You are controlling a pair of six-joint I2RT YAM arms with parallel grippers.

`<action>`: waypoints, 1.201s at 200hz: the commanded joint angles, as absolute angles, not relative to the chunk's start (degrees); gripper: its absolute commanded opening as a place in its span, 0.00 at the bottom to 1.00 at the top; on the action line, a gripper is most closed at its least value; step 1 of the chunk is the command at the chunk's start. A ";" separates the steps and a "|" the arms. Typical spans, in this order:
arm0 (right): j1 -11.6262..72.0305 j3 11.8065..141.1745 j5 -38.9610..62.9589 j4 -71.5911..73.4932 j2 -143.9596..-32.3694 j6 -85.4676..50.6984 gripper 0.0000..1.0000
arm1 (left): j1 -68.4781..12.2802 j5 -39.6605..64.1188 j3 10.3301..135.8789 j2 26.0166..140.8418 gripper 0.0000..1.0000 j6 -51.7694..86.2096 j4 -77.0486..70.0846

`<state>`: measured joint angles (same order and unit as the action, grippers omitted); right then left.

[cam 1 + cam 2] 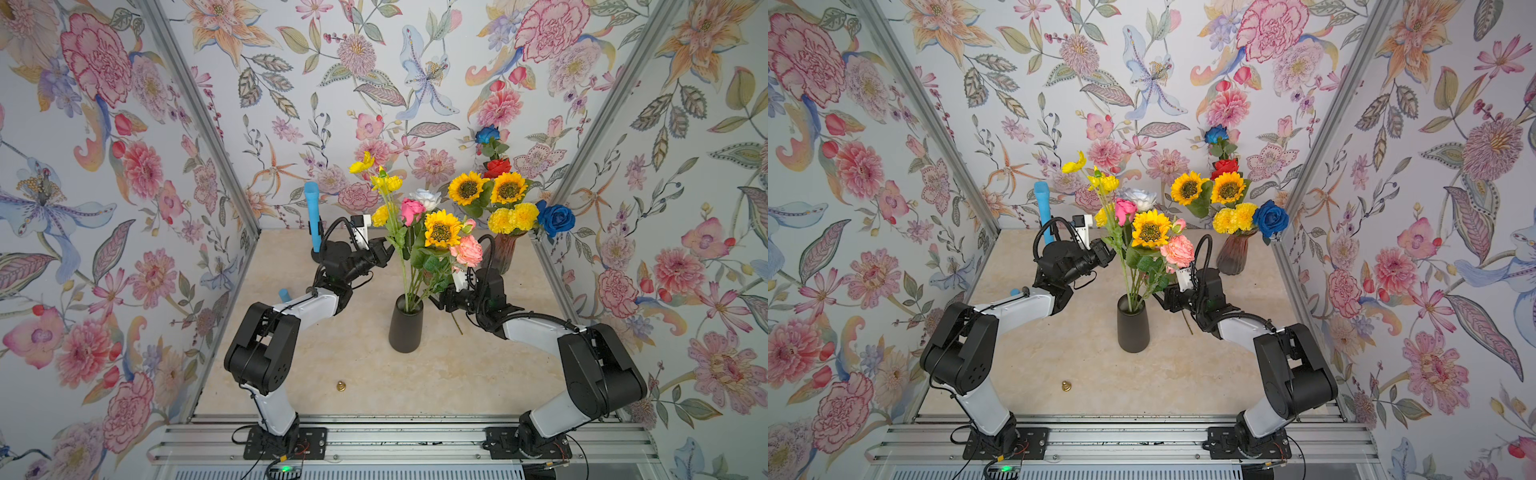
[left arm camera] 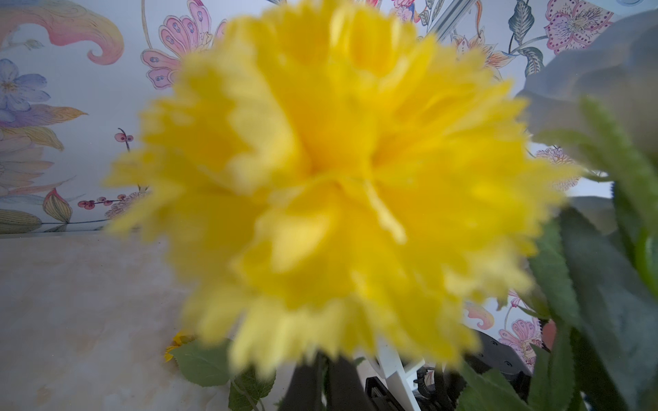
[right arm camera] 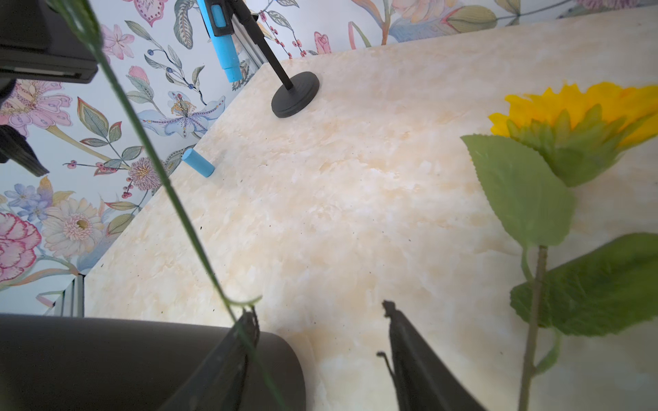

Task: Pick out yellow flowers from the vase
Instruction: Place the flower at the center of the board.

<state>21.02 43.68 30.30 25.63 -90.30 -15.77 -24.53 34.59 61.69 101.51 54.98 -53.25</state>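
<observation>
A dark grey vase (image 1: 406, 328) stands mid-table holding mixed blooms: thin-petalled yellow flowers (image 1: 386, 181), a yellow pompom (image 1: 380, 215), a sunflower (image 1: 441, 228) and pink, white and peach roses. My left gripper (image 1: 388, 249) sits among the stems just under the pompom. In the left wrist view the pompom (image 2: 341, 185) fills the picture, and the gripper (image 2: 324, 359) is shut on the green stem below it. My right gripper (image 1: 434, 300) hovers beside the vase mouth. In the right wrist view it (image 3: 318, 316) is open, with a thin green stem (image 3: 171, 188) crossing one finger (image 3: 245, 331).
A brown glass vase (image 1: 505, 249) at the back right holds sunflowers, yellow pompoms, blue and red roses. A blue cylinder on a black stand (image 1: 312, 216) stands at the back left. A short blue cylinder (image 1: 284, 295) and a small brass piece (image 1: 341, 386) lie on the table.
</observation>
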 commanded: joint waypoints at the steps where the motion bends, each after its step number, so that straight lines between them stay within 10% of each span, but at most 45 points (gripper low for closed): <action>1: 21.69 45.99 29.59 26.91 -92.12 -14.86 0.48 | -25.08 36.14 63.14 102.80 0.00 56.47 -56.32; 74: 22.41 45.23 27.88 24.74 -90.82 -13.80 0.02 | -25.05 36.42 62.98 103.09 0.01 54.50 -55.03; 120: 22.16 44.13 27.39 23.47 -88.89 -13.26 0.00 | -24.94 35.71 62.75 102.54 0.99 51.86 -52.87; 240: 21.52 47.89 7.13 -1.36 -90.15 -9.93 0.00 | -19.40 30.17 53.61 85.34 1.00 37.72 -35.86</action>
<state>21.56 45.32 12.82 4.47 -87.18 -11.07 -20.29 32.34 57.12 90.28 42.33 -39.83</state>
